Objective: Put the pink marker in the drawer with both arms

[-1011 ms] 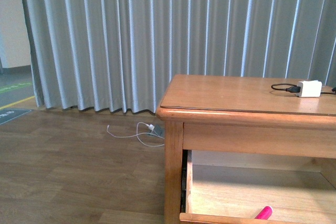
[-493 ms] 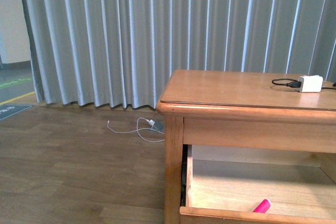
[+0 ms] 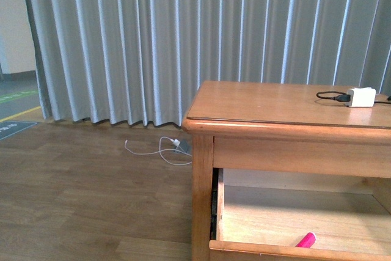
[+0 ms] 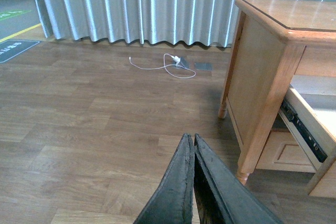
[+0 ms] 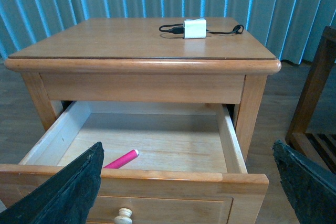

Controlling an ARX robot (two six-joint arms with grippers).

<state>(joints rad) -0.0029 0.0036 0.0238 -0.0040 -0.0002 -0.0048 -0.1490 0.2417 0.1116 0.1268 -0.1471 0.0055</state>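
The pink marker [image 5: 122, 159] lies on the pale floor of the open drawer [image 5: 157, 179], near its front; its tip also shows in the front view [image 3: 305, 239]. The drawer is pulled out from the wooden table, and its round pale knob [image 5: 124, 215] faces my right gripper. My right gripper [image 5: 189, 192] is open wide, its fingers [image 5: 68, 192] spread on either side of the drawer front, empty. My left gripper [image 4: 193, 145] is shut and empty, held over the floor left of the table. Neither arm shows in the front view.
The honey-brown table [image 3: 275, 114] carries a white charger block [image 3: 360, 97] with a black cable. A white cable and small adapter [image 3: 171, 150] lie on the wood floor by the grey curtain [image 3: 153, 41]. Another wooden frame [image 5: 315, 98] stands beside the table.
The front view shifted slightly between one second ago and half a second ago, the table showing a bit higher; since then nothing has moved. The marker stays in the drawer.
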